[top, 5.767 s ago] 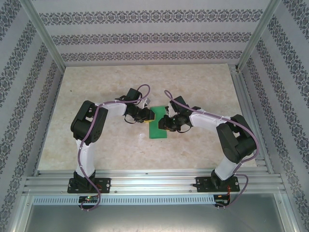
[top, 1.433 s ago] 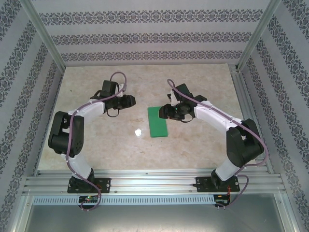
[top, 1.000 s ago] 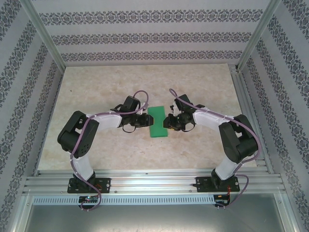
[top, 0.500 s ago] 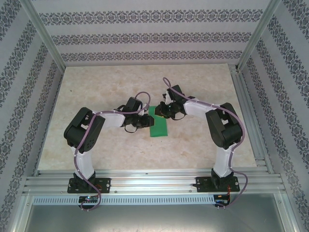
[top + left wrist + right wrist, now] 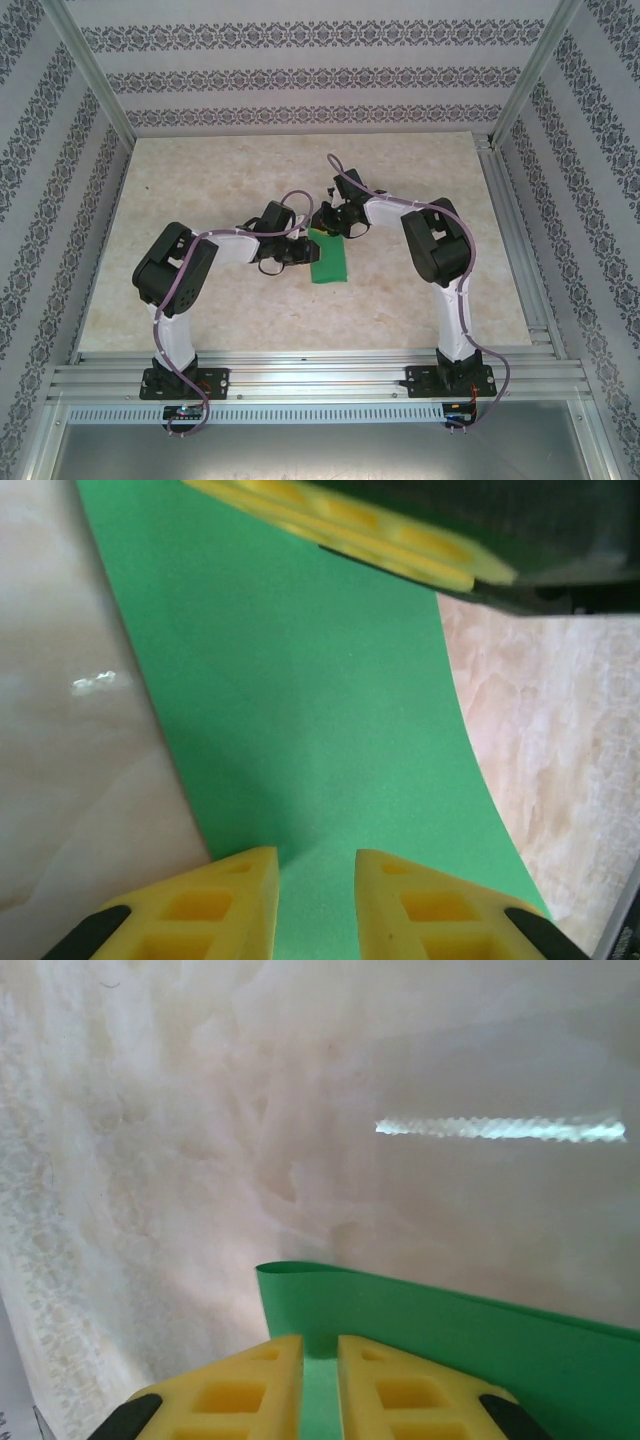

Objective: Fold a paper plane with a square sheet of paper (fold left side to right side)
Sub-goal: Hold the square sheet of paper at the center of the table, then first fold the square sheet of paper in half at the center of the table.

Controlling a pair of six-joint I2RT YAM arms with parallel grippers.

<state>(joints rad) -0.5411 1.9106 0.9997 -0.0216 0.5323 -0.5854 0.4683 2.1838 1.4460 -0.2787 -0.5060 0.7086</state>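
Two narrow grips. Left gripper: jaws slightly apart over the thin bright green paper sheet, mid-frame in top view. Right gripper: jaws nearly together w/ sheet's edge in the slit; can't tell if pinched. Paper prob. light, floppy, slippy on the pale marbled tabletop. Take it at a corner edge and pin the other side.

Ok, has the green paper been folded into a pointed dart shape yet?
No, in the top view the green paper lies as a plain rectangular strip with straight edges and no pointed nose.
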